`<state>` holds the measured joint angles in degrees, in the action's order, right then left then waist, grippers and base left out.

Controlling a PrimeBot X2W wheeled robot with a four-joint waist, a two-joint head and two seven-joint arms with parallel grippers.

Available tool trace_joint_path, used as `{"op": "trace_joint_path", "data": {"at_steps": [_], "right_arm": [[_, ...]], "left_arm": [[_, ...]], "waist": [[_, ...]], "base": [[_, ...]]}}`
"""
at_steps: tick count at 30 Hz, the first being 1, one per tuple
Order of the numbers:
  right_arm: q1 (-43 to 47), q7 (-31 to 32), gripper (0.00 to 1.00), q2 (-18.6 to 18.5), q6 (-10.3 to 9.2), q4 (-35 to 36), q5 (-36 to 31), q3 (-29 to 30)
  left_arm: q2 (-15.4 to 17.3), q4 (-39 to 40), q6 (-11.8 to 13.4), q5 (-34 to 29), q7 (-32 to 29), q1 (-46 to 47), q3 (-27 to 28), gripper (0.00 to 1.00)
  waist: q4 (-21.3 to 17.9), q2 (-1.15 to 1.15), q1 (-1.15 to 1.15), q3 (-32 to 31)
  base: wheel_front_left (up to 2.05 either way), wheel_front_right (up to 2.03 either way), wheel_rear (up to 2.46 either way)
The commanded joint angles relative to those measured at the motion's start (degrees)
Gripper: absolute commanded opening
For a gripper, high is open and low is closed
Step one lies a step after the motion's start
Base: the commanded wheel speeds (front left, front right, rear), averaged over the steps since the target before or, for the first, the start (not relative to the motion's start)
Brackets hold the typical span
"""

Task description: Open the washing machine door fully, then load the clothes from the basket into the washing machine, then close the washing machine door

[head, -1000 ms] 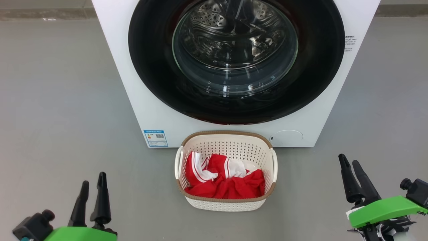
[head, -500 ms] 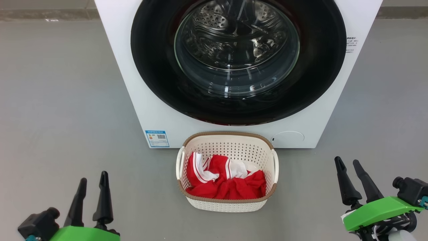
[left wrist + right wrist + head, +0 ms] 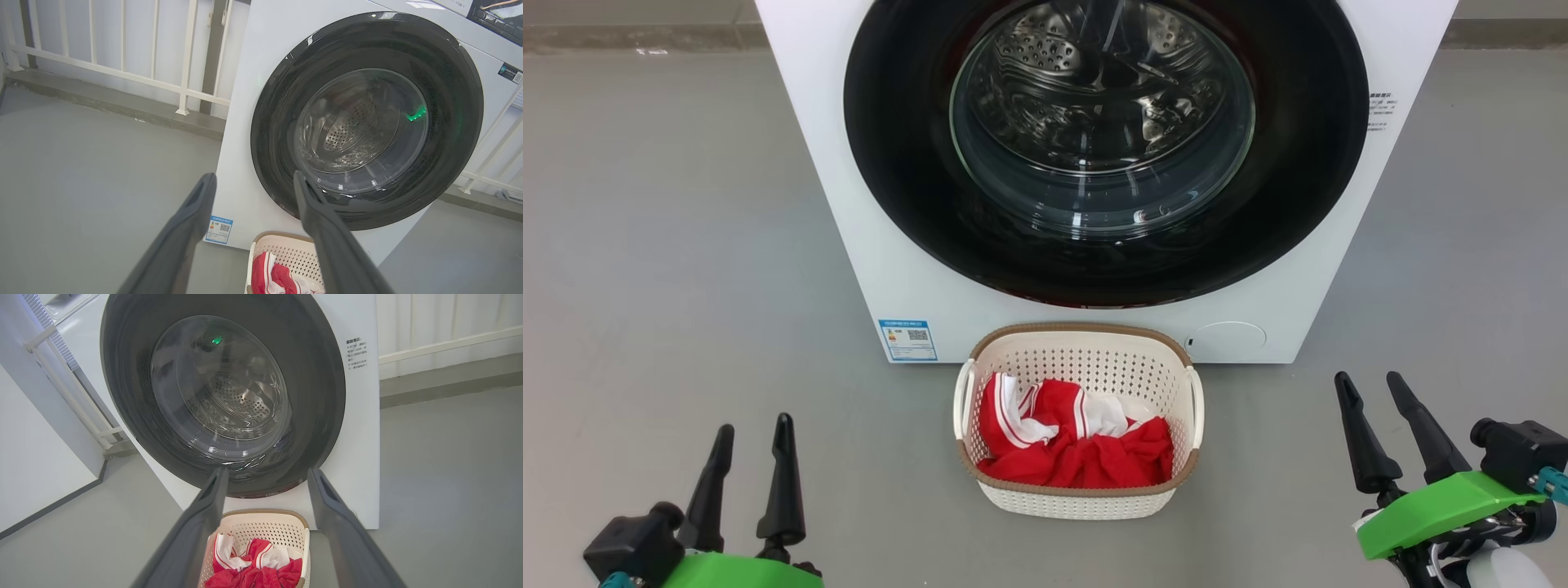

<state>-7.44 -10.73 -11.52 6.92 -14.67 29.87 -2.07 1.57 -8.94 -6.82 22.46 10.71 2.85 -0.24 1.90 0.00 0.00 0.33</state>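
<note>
So far nothing of the task looks done. The washing machine door (image 3: 898,163) sits flush against the front of the washing machine (image 3: 833,212), and the steel drum (image 3: 1045,57) shows through its glass. No gap is visible at the black rim in either wrist view. The basket (image 3: 1078,333) stands on the grey floor (image 3: 670,245) just in front of the machine, below the door. The clothes (image 3: 1086,457) lie bundled inside it, red with white stripes, none of them lifted out. The left gripper (image 3: 755,425) hangs low at the robot's left, well apart from basket and door, its two fingers spread with nothing between them. The right gripper (image 3: 1367,377) is likewise parted and empty at the robot's right, fingers pointing toward the machine. By the look of it, all three steps are left: swinging the door fully open, moving the clothes into the drum, and shutting the door again. Where the door's handle or catch lies cannot be made out
</note>
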Motion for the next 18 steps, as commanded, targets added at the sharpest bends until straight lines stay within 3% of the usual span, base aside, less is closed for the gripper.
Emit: {"op": "trace_joint_path", "data": {"at_steps": [1, 18], "right_arm": [[-2.1, -0.8, 1.0, -1.1, 0.48, 1.6, -1.7, -1.3], [-2.6, -3.7, 1.0, -1.9, 0.56, 2.3, -11.8, -1.5]], "left_arm": [[1.0, 1.9, -0.2, -1.7, 0.8, 2.4, 1.3, 1.0], [1.3, 2.1, -0.4, -11.7, 3.7, 2.9, 0.9, 1.0]], "waist": [[0.0, 0.0, 0.0, 0.0], [0.5, 0.0, 0.0, -0.1]], "base": [[0.0, 0.0, 0.0], [0.0, 0.0, 0.0]]}}
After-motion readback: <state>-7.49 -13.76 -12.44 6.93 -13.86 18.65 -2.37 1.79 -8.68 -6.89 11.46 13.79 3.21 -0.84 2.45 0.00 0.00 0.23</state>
